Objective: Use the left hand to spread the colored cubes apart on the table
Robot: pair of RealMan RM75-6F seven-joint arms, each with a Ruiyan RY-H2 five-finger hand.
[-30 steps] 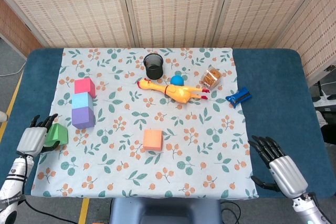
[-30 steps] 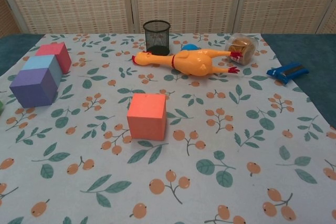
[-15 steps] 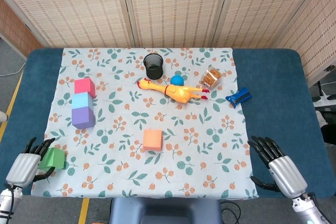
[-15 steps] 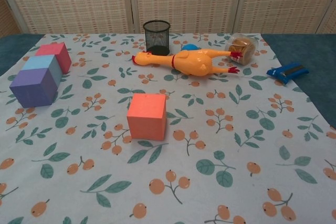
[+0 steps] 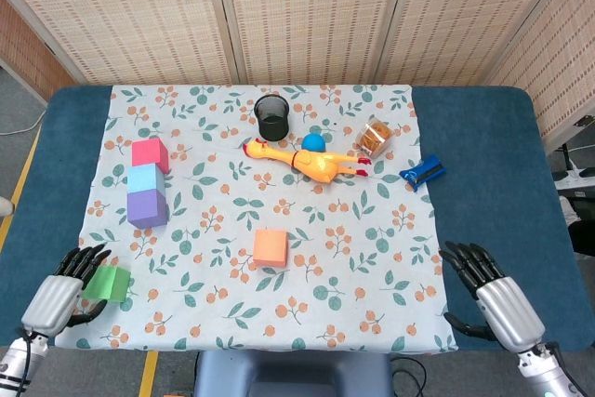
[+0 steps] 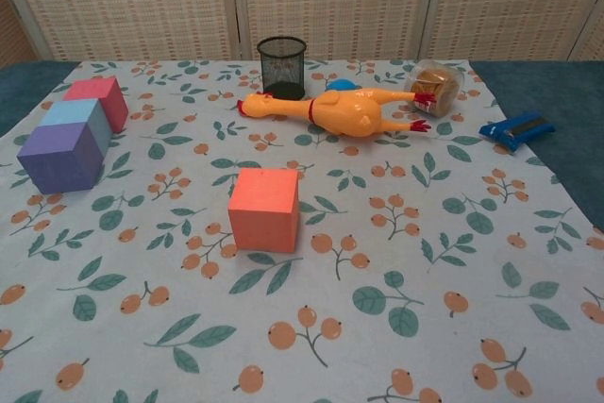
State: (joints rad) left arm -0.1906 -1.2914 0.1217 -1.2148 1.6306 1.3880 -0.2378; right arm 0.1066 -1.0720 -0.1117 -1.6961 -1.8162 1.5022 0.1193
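Green cube (image 5: 109, 283) held in left robot hand (image 5: 58, 299) at near-left edge of worktop (image 5: 483, 165), well clear of purple cube (image 5: 147, 208). Step in hand: setting down. Next: release, then part pink cube (image 5: 149, 154), light-blue cube (image 5: 145, 178), purple. Right robot hand (image 5: 493, 297) idle, empty, fingers apart.

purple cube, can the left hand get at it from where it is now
Probably yes. The left hand sits at the table's near left corner against the green cube, and the cloth between it and the purple cube looks bare.
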